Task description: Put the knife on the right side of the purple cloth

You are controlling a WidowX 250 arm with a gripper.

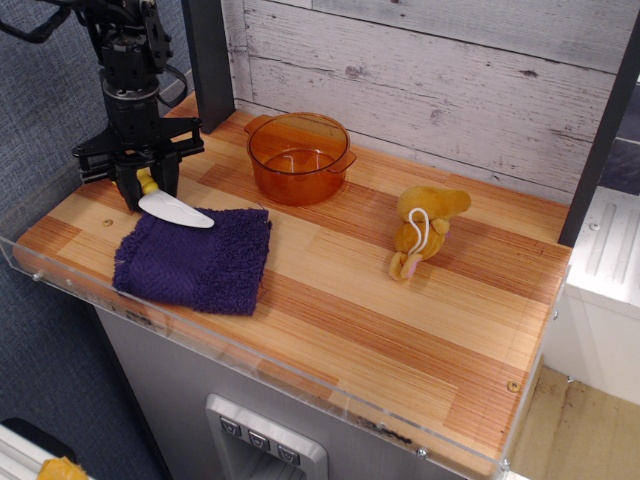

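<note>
1. At the far left, the black gripper (147, 183) hangs down from the arm over the far left corner of the wooden table (400, 330), its fingers drawn in narrow around the yellow handle of the knife (170, 204).
2. The knife is held at its handle; its white blade points right and slightly toward the near side, lying over the far edge of the purple cloth (195, 260). Whether the blade touches the cloth cannot be told.
3. The purple cloth lies folded and roughly square on the near left part of the table, just below the gripper, close to the clear front rim.
4. Right of the gripper and farther back stands an orange see-through pot (298, 158), upright, near the grey plank wall, apart from the cloth.
5. Farther right, about mid-table, a yellow plush toy (426, 230) with a white cord loop lies on the wood, well apart from the pot and the cloth.
</note>
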